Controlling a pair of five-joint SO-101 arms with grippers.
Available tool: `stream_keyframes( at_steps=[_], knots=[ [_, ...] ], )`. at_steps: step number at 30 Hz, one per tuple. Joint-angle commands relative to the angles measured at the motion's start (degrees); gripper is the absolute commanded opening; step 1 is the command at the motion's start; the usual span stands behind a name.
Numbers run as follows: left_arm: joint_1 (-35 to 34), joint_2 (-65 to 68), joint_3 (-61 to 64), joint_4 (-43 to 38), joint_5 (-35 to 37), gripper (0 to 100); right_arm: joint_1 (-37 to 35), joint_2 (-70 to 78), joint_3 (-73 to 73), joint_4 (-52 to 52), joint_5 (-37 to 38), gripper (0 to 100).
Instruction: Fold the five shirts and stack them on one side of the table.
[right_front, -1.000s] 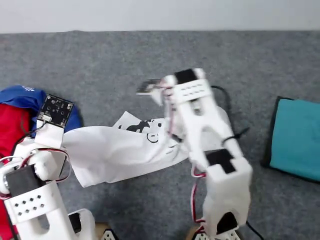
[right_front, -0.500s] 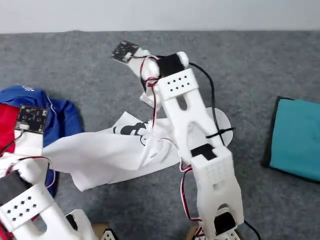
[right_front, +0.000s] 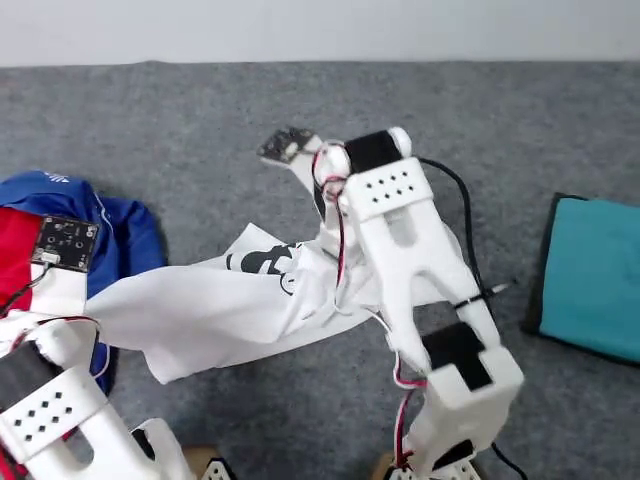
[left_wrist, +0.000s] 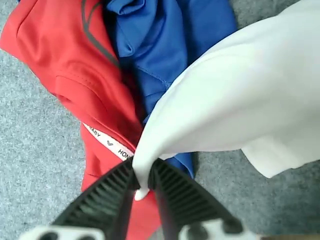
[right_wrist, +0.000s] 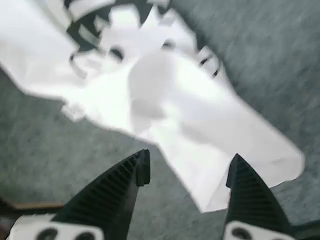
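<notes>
A white shirt (right_front: 230, 310) with a black print lies crumpled across the middle of the grey table (right_front: 200, 130). My left gripper (left_wrist: 142, 175) is shut on a corner of the white shirt (left_wrist: 240, 100) and holds it over the red shirt (left_wrist: 60, 65) and blue shirt (left_wrist: 160, 45). These two lie in a heap at the table's left edge, red shirt (right_front: 15, 250) beside blue shirt (right_front: 120, 235). My right gripper (right_wrist: 187, 167) hangs open above the other end of the white shirt (right_wrist: 165, 95), holding nothing. A folded teal shirt (right_front: 590, 275) rests at the right.
The right arm (right_front: 410, 250) stretches over the table's middle and covers part of the white shirt. Bare grey table surface lies at the back and between the white shirt and the teal shirt.
The left gripper pulled its corner of the white shirt leftward, then held. The right arm's wrist swung up and toward the back, then came partly down again.
</notes>
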Motion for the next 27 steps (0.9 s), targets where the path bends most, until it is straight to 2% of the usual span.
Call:
stream_keyframes(
  at_steps=[1,9,19,25,27],
  knots=[
    [0.0,-0.88,-0.31,-0.18,-0.44,0,-2.15,-4.79,4.13,2.33,-0.44,26.0],
    [-0.09,-0.97,-0.31,0.26,-0.44,0,-7.69,0.57,5.01,-1.19,-0.62,26.1],
    [-0.35,-0.97,-0.4,1.58,-0.44,0,-9.27,8.48,5.01,-7.43,-0.88,25.1],
    [-0.35,-0.97,-0.4,1.58,-0.44,0,-9.63,9.01,3.43,-5.67,-0.44,3.9],
    [-0.35,-0.97,-0.4,1.58,-0.44,0,-8.92,8.92,1.76,-2.68,-0.44,0.9]
  ],
)
